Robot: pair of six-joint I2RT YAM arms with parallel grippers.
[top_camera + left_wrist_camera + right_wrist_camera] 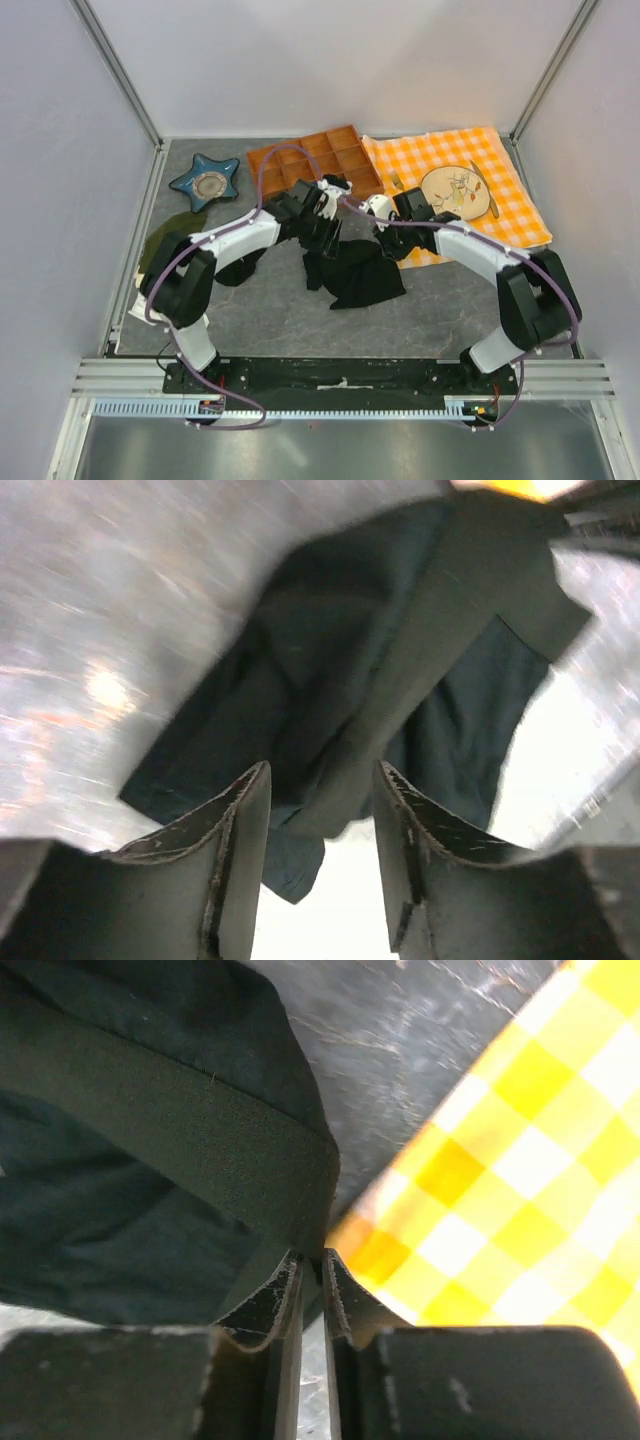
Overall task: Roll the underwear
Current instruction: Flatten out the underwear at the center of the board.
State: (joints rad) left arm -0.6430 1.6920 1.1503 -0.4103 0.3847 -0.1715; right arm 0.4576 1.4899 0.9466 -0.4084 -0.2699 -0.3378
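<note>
While the black soft fabric underwear (365,275) is lying crumpled in the middle of the grey surface (270,330), the left fingers (235,830) are standing spread above it, gripping nothing. The right fingers (275,1305) are seemingly pinching its waistband end beside the orange checked cloth (520,1160). Rolling well is calling for flattening it first, then turning even, tight folds.

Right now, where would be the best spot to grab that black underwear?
Probably the waistband of the underwear, from above at one end: it is a thicker, flat strip lying uppermost, easier to pinch than the loose crumpled cloth.
</note>
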